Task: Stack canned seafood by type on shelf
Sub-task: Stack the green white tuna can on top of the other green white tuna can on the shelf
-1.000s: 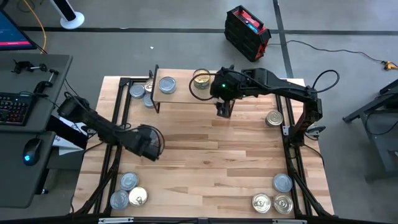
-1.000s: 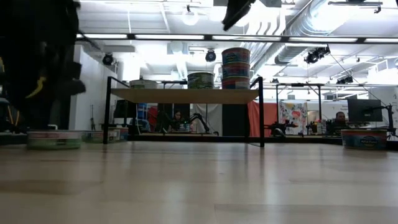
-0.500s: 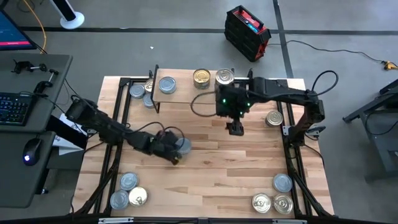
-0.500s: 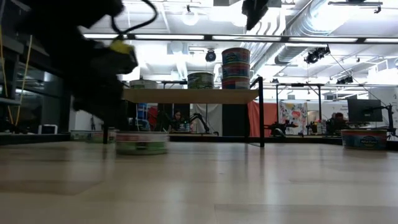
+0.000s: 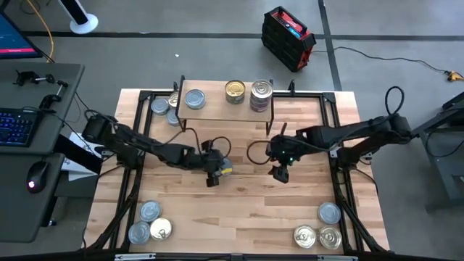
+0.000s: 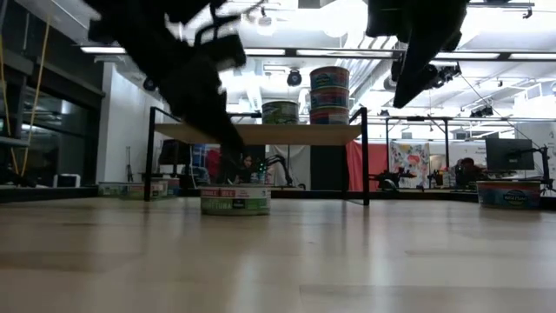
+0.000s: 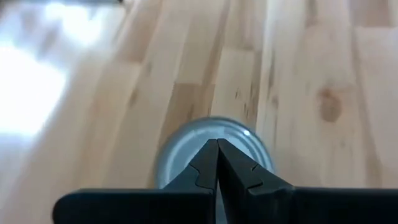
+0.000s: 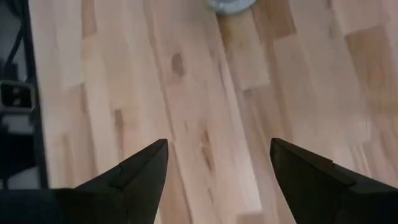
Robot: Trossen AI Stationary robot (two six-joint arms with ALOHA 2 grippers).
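Note:
A silver-lidded tin [image 5: 225, 164] [image 6: 234, 200] stands on the tabletop near its middle. My left gripper [image 5: 217, 171] [image 7: 217, 143] is shut, its tips over this tin's lid. My right gripper [image 5: 279, 174] [image 8: 217, 155] hangs open a little to the right of it, well above the wood, with nothing between its fingers. The shelf [image 5: 217, 113] [image 6: 261, 133] stands at the far edge. On its board sit a silver-lidded tin [image 5: 194, 99], a gold-lidded tin [image 5: 234, 90] and a stack of tins [image 5: 261, 94] [image 6: 329, 94]. My left gripper holds its shut fingertips a little above the tin's silver lid [image 7: 186, 146], near the lid's middle. The fingers slant down from the table's left. The tin stands upright with its bottom on the table. The fingers themselves do not touch the tin.
Loose tins lie left of the shelf [image 5: 161, 106], at the near left corner [image 5: 150, 212] [image 5: 159, 230] and at the near right corner [image 5: 329, 213] [image 5: 304, 236]. Another tin [image 6: 508, 193] shows at the right edge in the low view. Black frame rails [image 5: 341, 188] run along the table's sides.
My left gripper has swept toward the table's right and rolled about its own line, staying shut; the silver-lidded tin has slid along the table with it, upright. My right gripper has left the shelf, coming toward the near edge and down, still open.

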